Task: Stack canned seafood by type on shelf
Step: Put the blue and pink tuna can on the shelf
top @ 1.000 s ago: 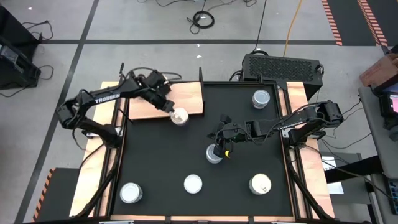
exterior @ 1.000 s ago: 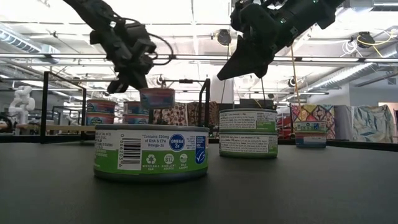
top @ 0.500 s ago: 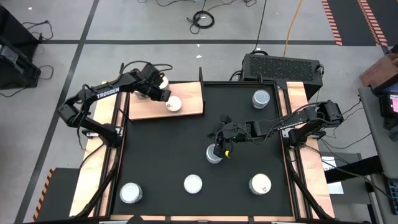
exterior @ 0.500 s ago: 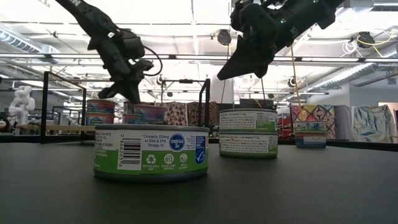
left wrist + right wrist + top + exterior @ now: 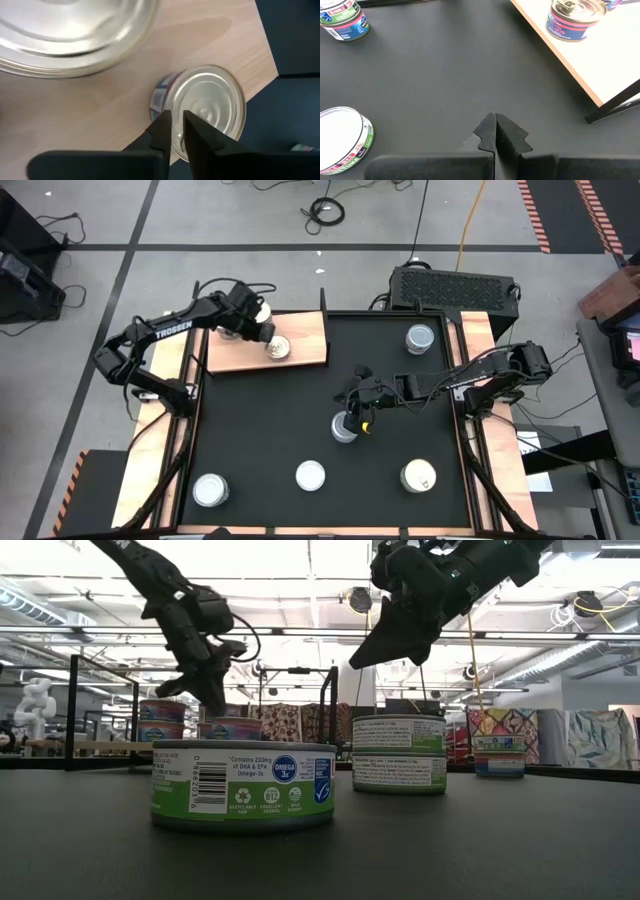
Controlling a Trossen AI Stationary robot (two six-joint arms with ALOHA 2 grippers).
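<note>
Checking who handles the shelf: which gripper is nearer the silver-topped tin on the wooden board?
Left gripper, right beside the tin on the board. Right gripper hovers over mid-mat.

I work in a robotics lab or test hall, not a home or shop. Beyond my left hand (image 5: 268,340) and right hand (image 5: 357,423) the grey concrete floor (image 5: 250,220) is marked out with dark taped lines, with striped orange-and-black hazard tape (image 5: 534,215) at its far edge and loose black cables (image 5: 326,211) coiled on it. A black perforated metal equipment box (image 5: 455,286) sits just behind my black matte tabletop (image 5: 270,420). Looking level across that tabletop, I see a high industrial ceiling with long bright strip lights (image 5: 300,560), exposed pipes and beams (image 5: 560,635), and a white humanoid robot figure (image 5: 36,705) standing far off.
</note>
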